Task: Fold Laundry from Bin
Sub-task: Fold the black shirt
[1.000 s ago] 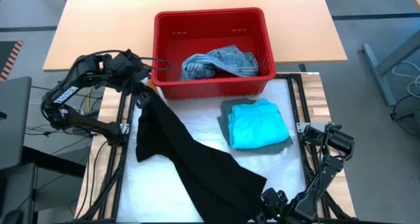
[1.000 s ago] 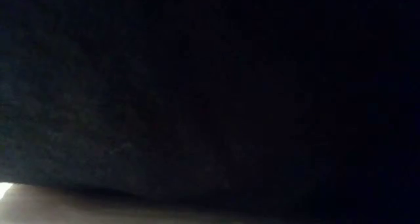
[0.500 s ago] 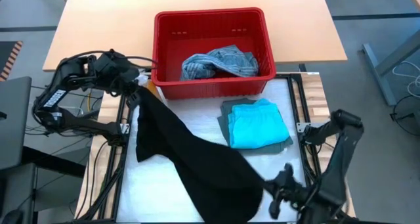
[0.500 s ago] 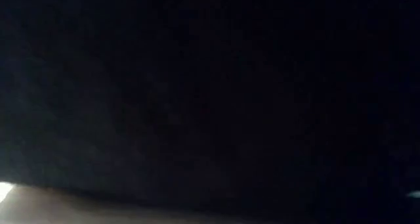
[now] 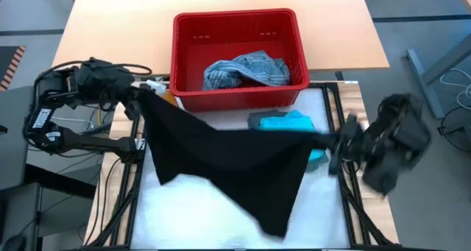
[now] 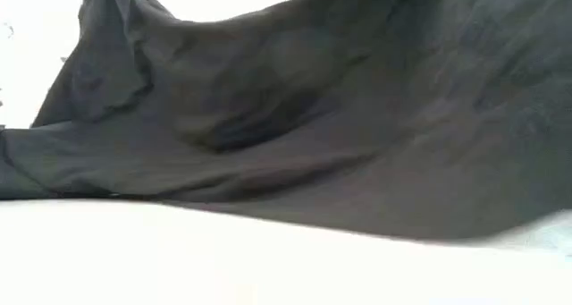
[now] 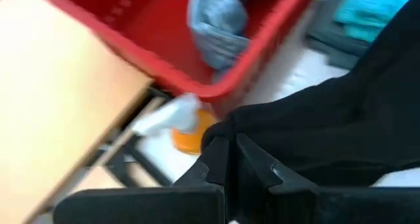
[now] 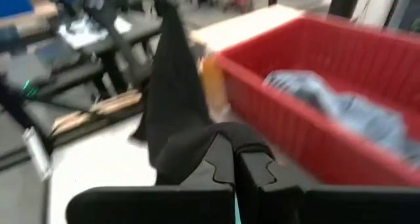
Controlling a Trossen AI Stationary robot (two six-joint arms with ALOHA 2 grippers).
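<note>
The counter (image 5: 184, 221) carries the bin (image 5: 239, 96) at its far side, with one blue-grey garment (image 5: 246, 68) left inside; an orange spray bottle (image 7: 190, 133) stands just beside the bin's left corner. In front of the bin the black garment (image 5: 221, 155) is stretched between the two arms, its top edge taut and off the counter, its lower part hanging to a point that trails on the white surface. It partly hides the folded pile, where the turquoise piece (image 5: 287, 122) shows. Judged from this, the step in hand is spreading the black garment flat before folding; the next move calls for lowering both held corners evenly onto the counter, clear of the pile. The left gripper (image 7: 230, 161) is closed on one corner near the bin's left end. The right gripper (image 8: 233, 159) is closed on the opposite corner, near the counter's right edge
</note>
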